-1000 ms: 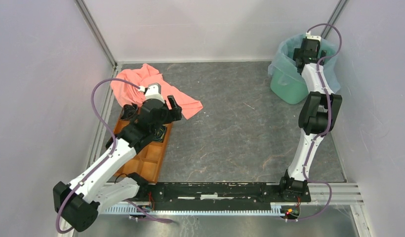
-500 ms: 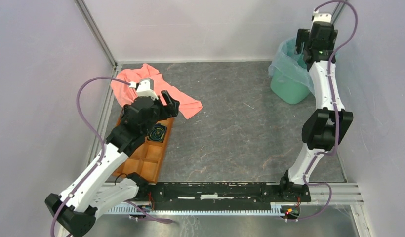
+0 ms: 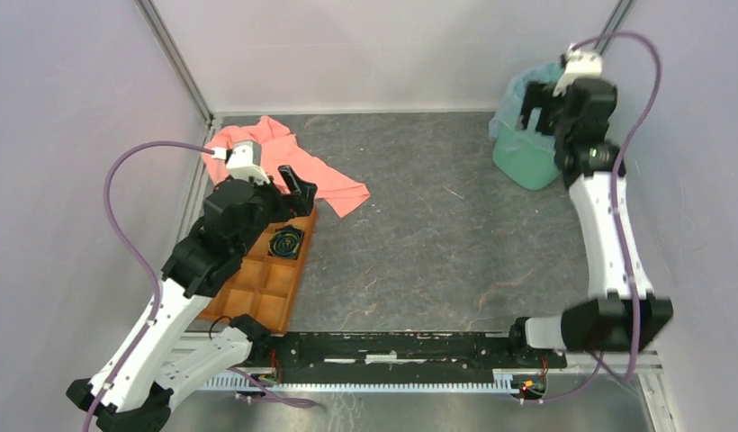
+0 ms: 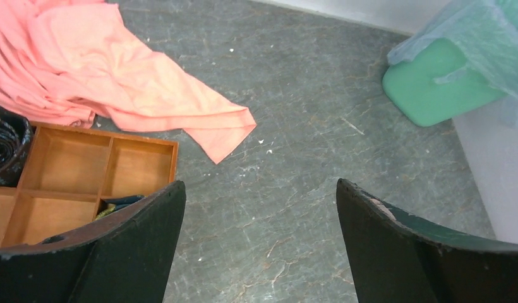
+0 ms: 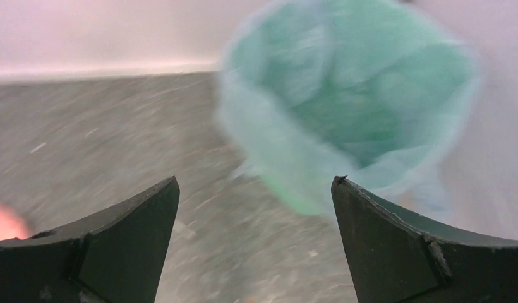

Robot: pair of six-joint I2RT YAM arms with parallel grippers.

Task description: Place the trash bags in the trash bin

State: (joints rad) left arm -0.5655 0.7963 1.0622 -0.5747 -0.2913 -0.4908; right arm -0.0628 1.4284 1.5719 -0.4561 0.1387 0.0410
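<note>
The pale blue trash bag lines the mint-green trash bin, draped over its rim, just ahead of the right gripper, whose fingers are spread and empty. The left gripper, likewise spread, hovers with the orange compartment tray and salmon-pink cloth to its left.

Motion-blurred trash bin, right-wrist view

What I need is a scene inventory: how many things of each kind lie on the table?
Bin: 1
Bag: 1
Cloth: 1
Tray: 1
Dark bundles in the tray: 2
Total: 6
</note>
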